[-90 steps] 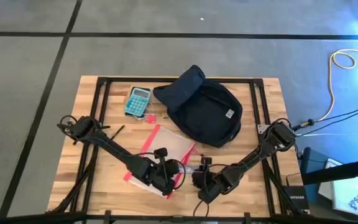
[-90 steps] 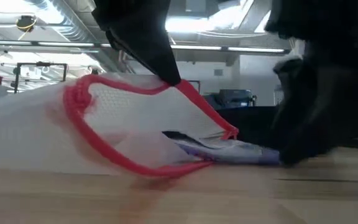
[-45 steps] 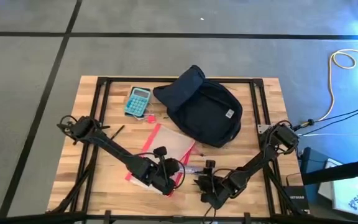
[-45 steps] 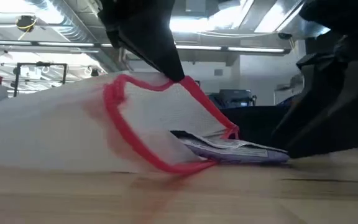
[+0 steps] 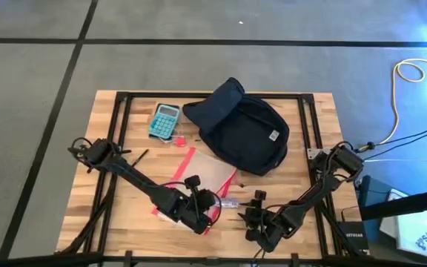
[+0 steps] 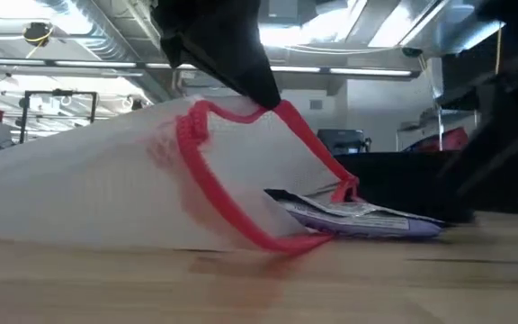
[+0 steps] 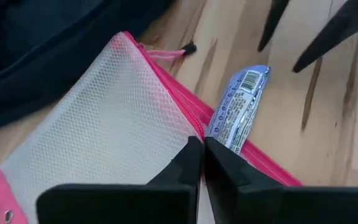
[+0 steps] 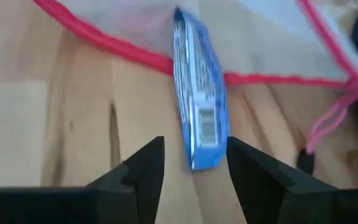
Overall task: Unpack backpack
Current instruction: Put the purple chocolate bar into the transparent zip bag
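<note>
the backpack (image 5: 239, 130) lies flat at the upper middle of the bench (image 5: 110, 141) in the high view, dark navy, with a small white logo toward its right side. left of it sits a teal calculator (image 5: 164, 119), near the bench's upper edge.

below the backpack lies a clear mesh pouch (image 5: 199, 174) with a red edge. the left gripper (image 5: 207, 205) is at the pouch's lower end, in the lower middle of the high view. in the left wrist view its fingers (image 7: 188, 163) are pressed together on the pouch's red rim, and in the low view that rim is lifted off the bench into a loop, the mouth of the pouch (image 6: 241, 180) standing open.

a blue and silver wrapper (image 7: 238, 106) with a barcode pokes out of the pouch mouth and lies flat on the wood; in the low view the wrapper (image 6: 358, 216) rests on the bench at the lower right of the opening.

the right gripper (image 5: 252, 216) is just right of the left one in the high view, near the bench's lower edge. in the right wrist view its fingers (image 8: 145, 165) stand apart with nothing between them, the wrapper (image 8: 197, 112) just ahead of them. a red cord with a dark tip trails from the pouch's corner.
</note>
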{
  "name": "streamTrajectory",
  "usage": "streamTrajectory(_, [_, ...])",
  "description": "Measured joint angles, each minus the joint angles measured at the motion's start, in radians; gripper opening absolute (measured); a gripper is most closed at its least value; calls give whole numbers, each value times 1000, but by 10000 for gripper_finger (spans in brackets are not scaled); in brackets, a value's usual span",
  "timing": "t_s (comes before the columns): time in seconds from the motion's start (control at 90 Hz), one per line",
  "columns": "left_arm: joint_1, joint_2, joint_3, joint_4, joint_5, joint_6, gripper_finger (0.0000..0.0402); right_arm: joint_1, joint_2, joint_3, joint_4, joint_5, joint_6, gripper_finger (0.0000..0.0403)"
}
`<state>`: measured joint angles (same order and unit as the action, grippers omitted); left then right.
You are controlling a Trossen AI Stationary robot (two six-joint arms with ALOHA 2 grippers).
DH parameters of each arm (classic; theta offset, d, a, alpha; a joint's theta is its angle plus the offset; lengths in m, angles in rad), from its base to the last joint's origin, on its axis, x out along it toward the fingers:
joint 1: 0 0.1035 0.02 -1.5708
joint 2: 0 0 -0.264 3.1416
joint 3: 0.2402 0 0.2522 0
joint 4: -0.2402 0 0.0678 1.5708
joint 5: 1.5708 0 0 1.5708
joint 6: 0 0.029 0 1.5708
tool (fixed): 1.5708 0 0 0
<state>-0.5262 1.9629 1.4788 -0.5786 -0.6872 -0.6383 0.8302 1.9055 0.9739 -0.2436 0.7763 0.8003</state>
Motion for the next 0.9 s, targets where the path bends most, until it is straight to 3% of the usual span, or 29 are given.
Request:
streamTrajectory(0.356, [0, 0, 0, 0, 3, 10, 0, -18, -3, -186, 304, -46, 68, 156])
streamTrajectory(0.5, [3, 0, 0, 5, 3, 11, 0, -84, -6, -186, 334, -146, 50, 152])
streamTrajectory(0.9, [4, 0, 0, 15, 3, 24, 0, -218, 6, -126, 476, -266, -189, 95])
